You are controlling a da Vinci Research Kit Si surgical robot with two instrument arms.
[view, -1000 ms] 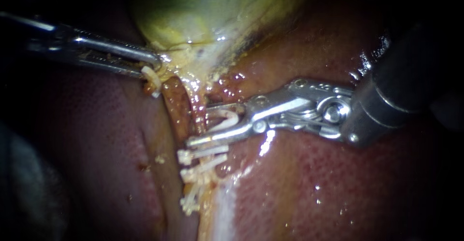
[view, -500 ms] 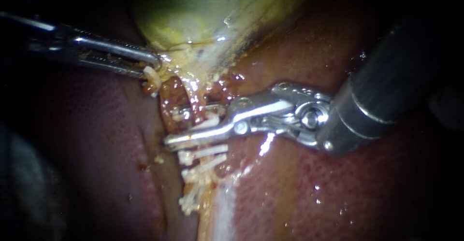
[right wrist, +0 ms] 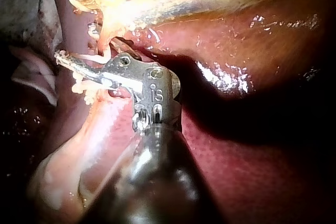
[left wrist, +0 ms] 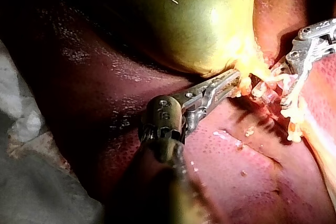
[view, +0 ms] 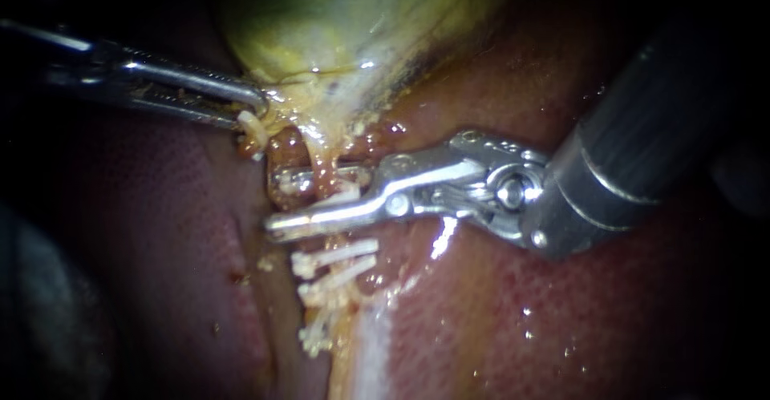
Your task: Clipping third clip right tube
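Observation:
The yellow-green gallbladder narrows into an orange tube that runs down over the liver. My right instrument comes in from the upper right. Its jaws stand open across the tube, one on each side, with a white clip seated between them. A darker tube lies just left of it, also within the jaws' reach. Several white clips sit on the tube just below. My left instrument is shut on the gallbladder's neck, also seen in the left wrist view.
A pale band of tissue runs down from the clipped tube. The right instrument's dark shaft covers the liver at the upper right. Grey cloth lies beside the liver in the left wrist view.
My right instrument has slid leftward, so its open jaws now reach across the tube instead of stopping at its right side. The left instrument has held still.

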